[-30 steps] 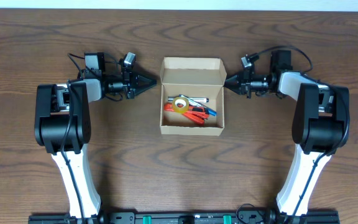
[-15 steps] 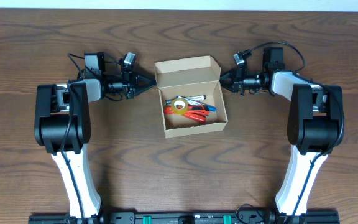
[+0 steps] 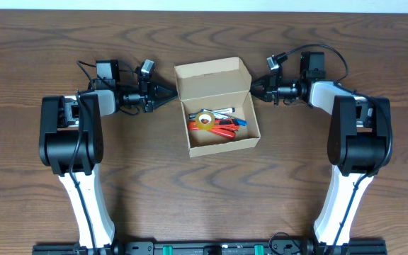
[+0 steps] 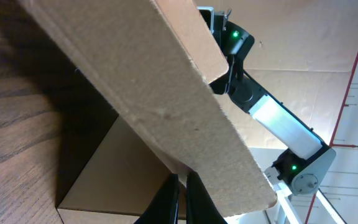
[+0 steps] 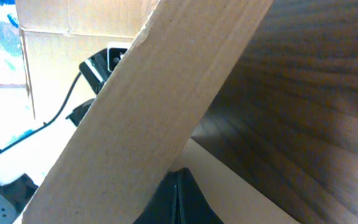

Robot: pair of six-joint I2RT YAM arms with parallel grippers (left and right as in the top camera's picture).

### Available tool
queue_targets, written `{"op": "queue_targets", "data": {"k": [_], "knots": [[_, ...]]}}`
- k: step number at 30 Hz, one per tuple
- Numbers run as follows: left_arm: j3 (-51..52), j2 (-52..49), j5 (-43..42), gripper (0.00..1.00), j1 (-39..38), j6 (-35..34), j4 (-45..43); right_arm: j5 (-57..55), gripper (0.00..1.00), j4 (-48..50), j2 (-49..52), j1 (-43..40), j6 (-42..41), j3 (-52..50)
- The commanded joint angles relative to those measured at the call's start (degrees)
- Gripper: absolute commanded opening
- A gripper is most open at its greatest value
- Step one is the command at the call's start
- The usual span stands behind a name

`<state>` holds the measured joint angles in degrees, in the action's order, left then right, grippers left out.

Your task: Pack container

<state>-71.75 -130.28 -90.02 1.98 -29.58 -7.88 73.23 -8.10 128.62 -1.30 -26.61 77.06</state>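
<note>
We are viewing the container (image 3: 225, 146) near the middle of the counter (image 3: 211, 205), between the two arms. It is sitting slightly rotated, with its far end turning toward the left arm. Its lid flap (image 3: 211, 74) is standing open along the far edge, and the interior is showing from above.

Inside the container we are identifying a yellow tape roll (image 3: 205, 120), a white marker (image 3: 223, 112), a group of red and orange items (image 3: 218, 130) and a small blue item (image 3: 240, 125). The red, orange and blue items are too small for us to name more exactly.

We are seeing the left fingers (image 3: 171, 95) pressed together, gripping nothing. Their tip is pointing at the far left corner of the container. From overhead we cannot tell whether it is touching the cardboard or sitting just beside it. In the left wrist view the fingers (image 4: 180, 202) are showing as a closed dark wedge at the bottom edge, with the tan cardboard wall (image 4: 185, 106) filling the picture just ahead of them and the right arm (image 4: 278, 127) beyond.

We are seeing the right fingers (image 3: 254, 88) likewise fully closed and holding nothing, with the tip at the far right wall of the container. In the right wrist view they (image 5: 176, 200) are meeting in a point directly beneath the tilted cardboard (image 5: 154, 112).
</note>
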Motion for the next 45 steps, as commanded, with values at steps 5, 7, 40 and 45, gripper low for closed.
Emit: {"op": "queue_targets", "data": {"k": [5, 7, 40, 45], "knots": [[0.48, 1.53, -0.66, 0.06, 0.02, 0.79, -0.07, 2.71, 0.01, 1.53, -1.4, 0.37, -0.57, -0.24], [0.48, 1.53, -0.66, 0.06, 0.0, 0.79, -0.07, 2.71, 0.01, 1.53, -1.62, 0.39, -0.55, -0.24], [0.44, 12.96, 0.83, 0.05, -0.92, -1.81, -4.44, 1.99, 0.01, 2.08, -11.76, 0.9, -0.55, -0.24], [0.44, 14.19, 0.35, 0.05, -0.94, -2.23, -4.39, 2.01, 0.01, 1.44, -13.49, 1.33, -0.55, -0.24]]}}
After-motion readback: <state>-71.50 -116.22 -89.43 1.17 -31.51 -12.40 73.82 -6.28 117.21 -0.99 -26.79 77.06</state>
